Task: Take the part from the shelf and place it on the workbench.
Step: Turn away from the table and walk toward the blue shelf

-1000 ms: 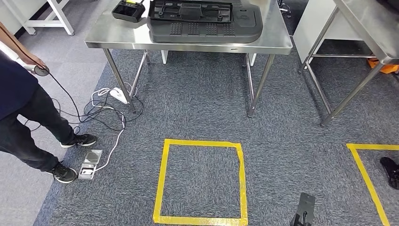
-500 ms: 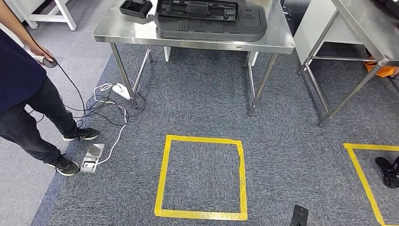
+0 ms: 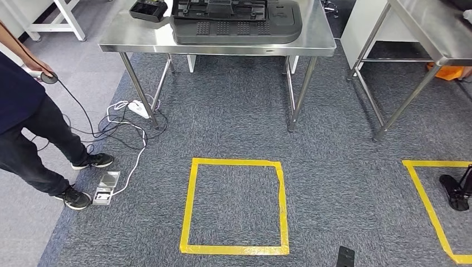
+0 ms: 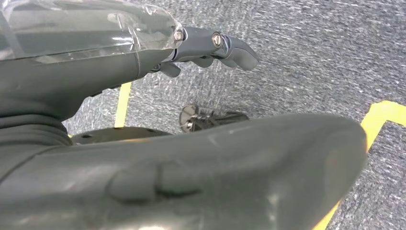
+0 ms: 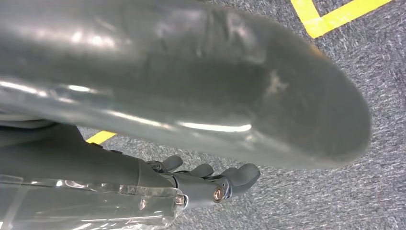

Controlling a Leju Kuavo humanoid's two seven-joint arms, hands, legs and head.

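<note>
- The dark moulded part (image 3: 236, 22) on the counter (image 3: 139, 40) is cut off by the head view's top edge.
- The person (image 3: 25, 128) at the left is cropped by the frame edge.
- The thumb hides most of the left hand (image 4: 210, 45) and right hand (image 5: 210, 184); both are empty.

Both robot hands (image 4: 210, 48) (image 5: 210, 184) apparently empty, uncurled.

A person (image 3: 25, 122) in dark clothes stands at the carpet's left edge, holding a corded device (image 3: 49, 78). White and black cables (image 3: 125, 125) tangle by a white power strip (image 3: 138, 108). A yellow tape square (image 3: 235, 206) marks the grey carpet (image 3: 328, 150).
</note>
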